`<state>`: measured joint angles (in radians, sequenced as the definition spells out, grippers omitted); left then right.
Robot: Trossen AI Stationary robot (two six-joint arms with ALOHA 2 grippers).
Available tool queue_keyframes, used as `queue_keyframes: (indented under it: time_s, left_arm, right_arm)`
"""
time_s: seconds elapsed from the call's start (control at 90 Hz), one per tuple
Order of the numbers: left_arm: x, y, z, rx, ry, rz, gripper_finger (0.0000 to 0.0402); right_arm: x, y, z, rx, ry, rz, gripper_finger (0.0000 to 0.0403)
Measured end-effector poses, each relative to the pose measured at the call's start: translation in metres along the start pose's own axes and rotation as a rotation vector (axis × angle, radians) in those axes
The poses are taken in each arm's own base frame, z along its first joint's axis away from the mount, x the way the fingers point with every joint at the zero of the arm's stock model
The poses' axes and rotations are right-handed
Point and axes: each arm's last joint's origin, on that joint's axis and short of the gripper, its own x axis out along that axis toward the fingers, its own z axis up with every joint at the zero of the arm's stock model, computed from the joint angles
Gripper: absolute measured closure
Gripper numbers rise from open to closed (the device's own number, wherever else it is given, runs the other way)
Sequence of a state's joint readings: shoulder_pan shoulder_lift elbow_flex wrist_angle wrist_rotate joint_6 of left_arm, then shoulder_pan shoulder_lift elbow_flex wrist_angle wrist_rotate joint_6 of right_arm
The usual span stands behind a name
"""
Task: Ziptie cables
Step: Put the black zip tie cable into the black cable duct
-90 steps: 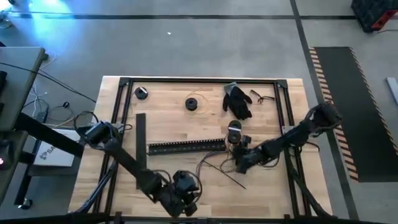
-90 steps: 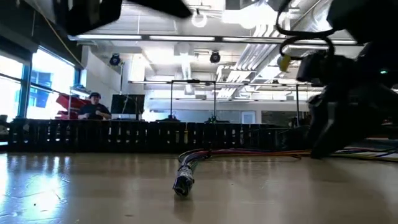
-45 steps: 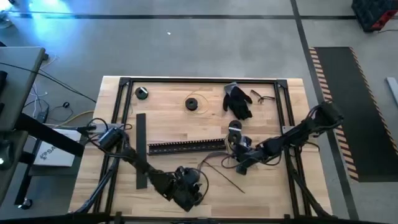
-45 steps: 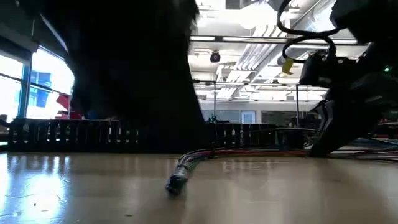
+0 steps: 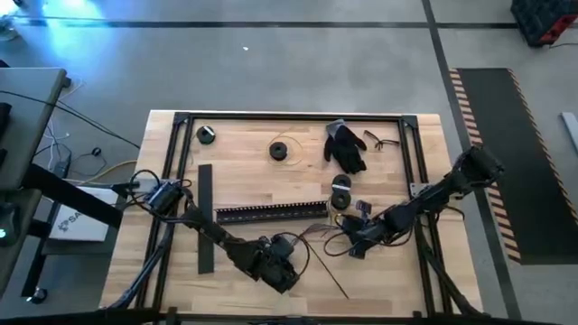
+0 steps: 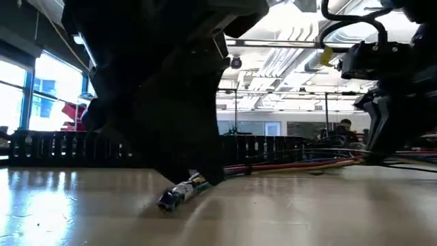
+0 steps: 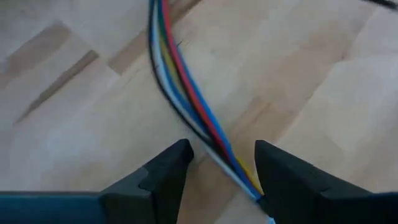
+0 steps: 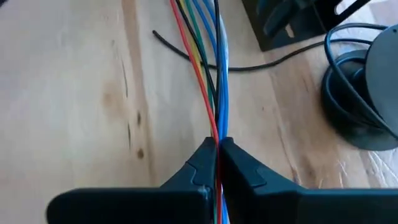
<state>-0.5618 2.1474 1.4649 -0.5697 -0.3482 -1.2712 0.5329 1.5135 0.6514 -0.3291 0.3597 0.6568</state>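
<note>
Early in the job, by the look of it: no zip tie visible around the cables (image 5: 318,233) anywhere, and none held by either arm. Bundle gathered and gripped at one end only; tying itself judged still to do, along with fetching a tie, which cannot be picked out in any view.

Right end effector (image 8: 217,163) closed tight on the cables (image 8: 208,68), fingers pinched together with the red, yellow, green, blue and black strands running straight out ahead from between the tips. Just beyond that grip, a thin loose black wire (image 8: 205,59) crossing under the bundle, and off to one side a black spool (image 8: 367,93) close by on the worktop (image 8: 68,93).

Left end effector (image 7: 221,165) spread apart and lowered over the far, free end of the same bundle (image 7: 186,93). Strands passing diagonally into the gap between the two fingers, nearer one finger (image 7: 283,177) than the other, not yet squeezed. Contact with that finger not clear enough to call.

From overhead, left end effector (image 5: 280,266) toward the near edge of the worktop (image 5: 244,153), right end effector (image 5: 354,242) well to its side, cables stretched low between the two. From the worktop-level camera, bundle tip (image 6: 174,195) lying on the wood directly beneath the left arm's dark bulk.
</note>
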Motion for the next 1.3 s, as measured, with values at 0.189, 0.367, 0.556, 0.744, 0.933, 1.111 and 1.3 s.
queue_keyframes:
  time_s: [0.189,0.367,0.556,0.744,0.933,1.111,1.3]
  left_arm:
    - [-0.015,-0.002,-0.006,0.028,0.040,0.017,0.0230]
    - [-0.005,-0.002,-0.022,0.023,0.044,0.016,0.0230]
    - [-0.005,0.003,-0.037,0.078,0.075,0.044,0.0251]
    - [-0.009,0.005,-0.045,0.228,0.153,0.054,0.0357]
    - [-0.026,0.005,-0.042,0.336,0.194,0.054,0.0393]
    - [-0.075,0.005,-0.029,0.407,0.204,0.148,0.0399]
    - [-0.128,0.027,-0.017,0.492,0.143,0.390,0.0400]
  right_arm:
    - [-0.001,0.002,0.000,-0.004,-0.008,0.003,0.0403]
    - [-0.001,0.002,0.000,-0.002,-0.017,-0.003,0.0403]
    - [-0.002,0.003,0.000,-0.010,-0.019,-0.003,0.0403]
    - [-0.007,0.008,-0.004,-0.015,-0.029,0.018,0.0403]
    - [-0.025,0.022,-0.002,-0.021,-0.065,0.092,0.0403]
    - [-0.051,0.041,0.016,-0.086,-0.120,0.162,0.0403]
    - [-0.072,0.049,0.051,-0.124,-0.275,0.105,0.0403]
